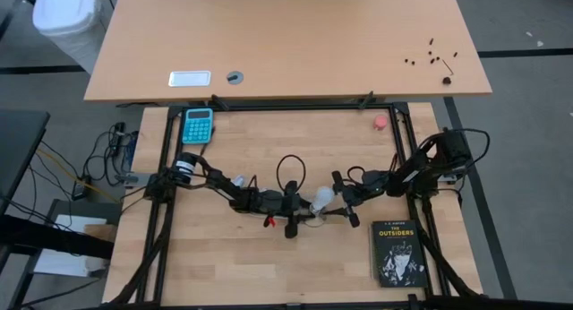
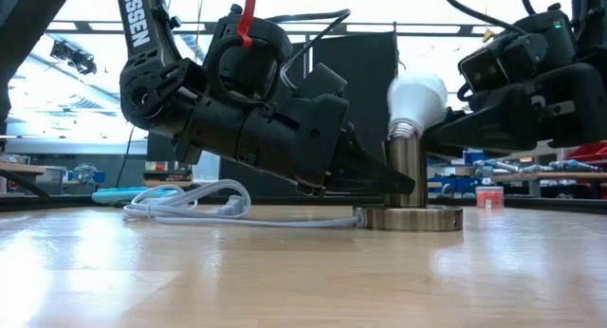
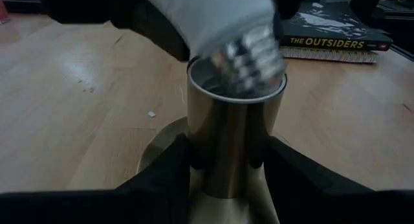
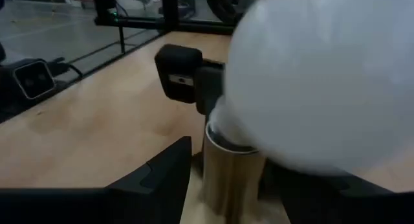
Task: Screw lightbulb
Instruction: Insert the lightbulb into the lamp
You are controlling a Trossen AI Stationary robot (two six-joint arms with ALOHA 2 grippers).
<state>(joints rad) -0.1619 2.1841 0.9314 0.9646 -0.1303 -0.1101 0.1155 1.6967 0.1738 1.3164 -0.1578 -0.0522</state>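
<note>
Starting at the left of the table [image 1: 269,265]: there's a teal calculator [image 1: 198,124] up near the far left corner, and a white cord [image 2: 190,203] looped on the wood, running to the socket's round base [image 2: 408,217].

My left claw [image 3: 226,166] is down low at the middle of the table, fingers pinching the shiny metal socket tube [image 3: 233,140] on both sides. From the wrist cam my own fingers are cut off along the lower edge, so I only see their tips hugging the tube.

The lightbulb [image 2: 415,96] sits over the socket's mouth, tilted a bit, its threaded base [image 3: 252,59] right at the rim. I honestly can't tell how far in the threads are, the wrist shot is smeared there.

My right claw [image 2: 446,119] comes in from the right and is clamped on the bulb's white glass. In its own wrist view the bulb [image 4: 323,75] fills the upper right of the frame and hides what's behind it.

Farther right: a small pink-red round thing [image 1: 380,122] near the far edge, and a black book, "The Outsiders" [image 1: 397,252], lying flat at the near right.
</note>
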